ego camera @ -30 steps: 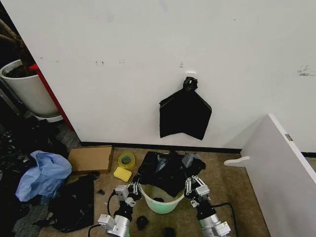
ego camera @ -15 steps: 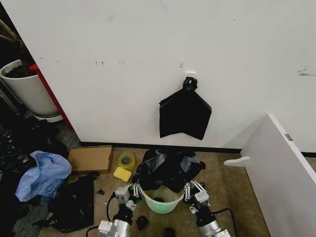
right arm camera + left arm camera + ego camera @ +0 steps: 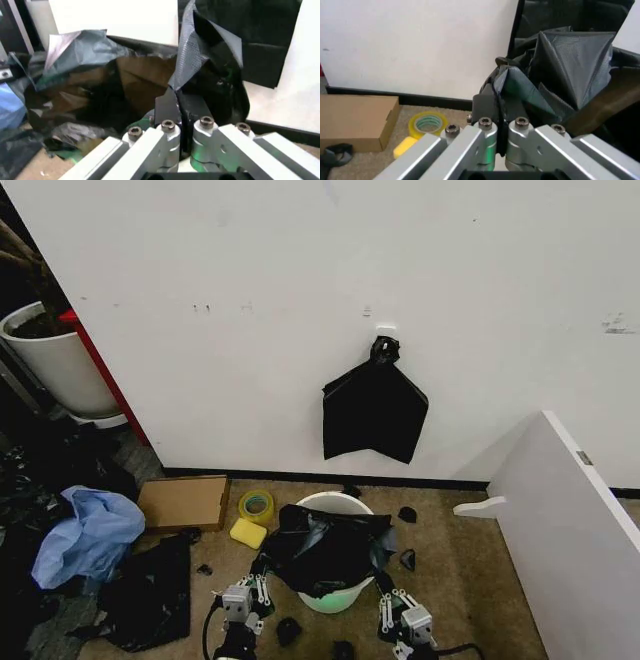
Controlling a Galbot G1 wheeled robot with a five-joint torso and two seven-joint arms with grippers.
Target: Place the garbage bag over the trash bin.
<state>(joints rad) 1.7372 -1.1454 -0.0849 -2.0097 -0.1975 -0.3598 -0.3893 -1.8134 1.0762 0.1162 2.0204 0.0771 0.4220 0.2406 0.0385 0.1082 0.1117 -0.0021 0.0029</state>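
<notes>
The trash bin (image 3: pixel 336 502) is a cream-white bucket on the floor near the wall, its pale green base showing at the front. The garbage bag (image 3: pixel 325 548), glossy black and crinkled, lies across the bin's mouth and front; the far rim stays bare. At the bin's near left, my left gripper (image 3: pixel 247 594) is shut on the bag's edge; the left wrist view shows its fingers (image 3: pixel 489 107) pinching the garbage bag (image 3: pixel 570 67). My right gripper (image 3: pixel 402 612), at the near right, is also shut on the film. In the right wrist view the garbage bag (image 3: pixel 125 78) billows beyond the right gripper (image 3: pixel 181 104).
A flat black bag (image 3: pixel 375 412) hangs from a wall hook behind the bin. To the left lie a tape roll (image 3: pixel 256 505), a yellow sponge (image 3: pixel 247 532), a cardboard box (image 3: pixel 183 502), blue plastic (image 3: pixel 88 535) and black sheeting (image 3: pixel 150 590). A white planter (image 3: pixel 55 360) stands far left, a white panel (image 3: pixel 570 530) at right.
Both grippers have drawn back toward me, pulling the bag from behind the bin across its mouth. The bin's open inside is now covered and its far rim uncovered.
</notes>
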